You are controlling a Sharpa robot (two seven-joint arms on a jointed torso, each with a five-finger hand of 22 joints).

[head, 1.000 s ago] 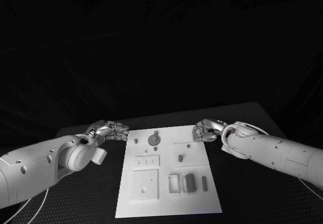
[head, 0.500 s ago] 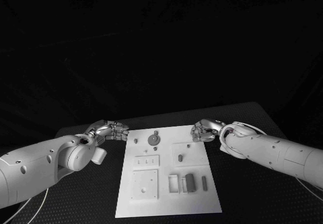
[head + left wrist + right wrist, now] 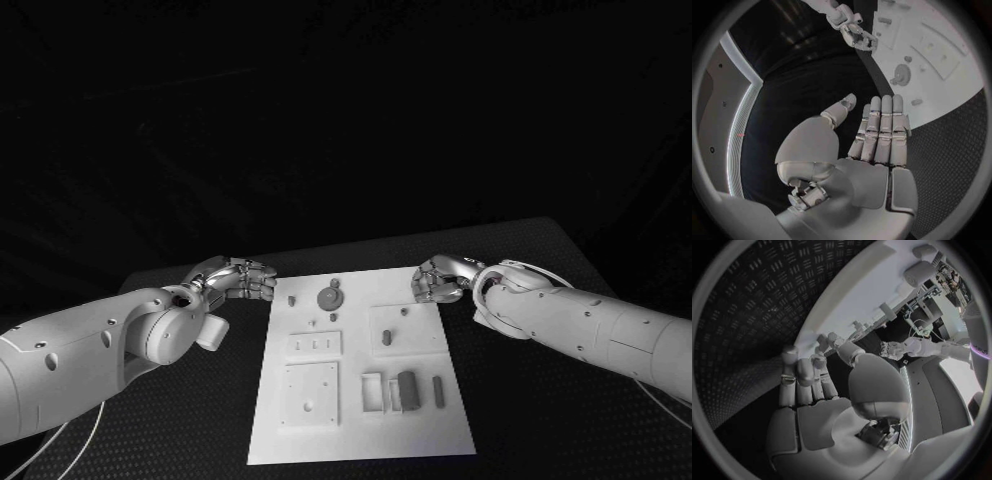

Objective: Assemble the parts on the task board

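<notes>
While the task board lies flat mid-tabletop, running from near the far edge toward the near edge, nothing on it is in my grasp yet. Parts sit on it: a round gear-like piece w/ a small peg beside it near the board's far edge, and a dark upright block plus a slim bar toward the near right corner, next to a pale slot frame. Raised square plates take up the board's middle.

My left hand hovers just off the board's far left corner; the left wrist view shows its fingers straight, side by side, thumb apart, holding nothing. My right hand hovers at the far right corner, fingers curled and empty too.

Judgement: I'm at the start, approach step, no part picked. Next move prob. calls for one hand to come down over a loose part, fingers spread enough for a clean pinch, w/o nudging neighbours.
</notes>
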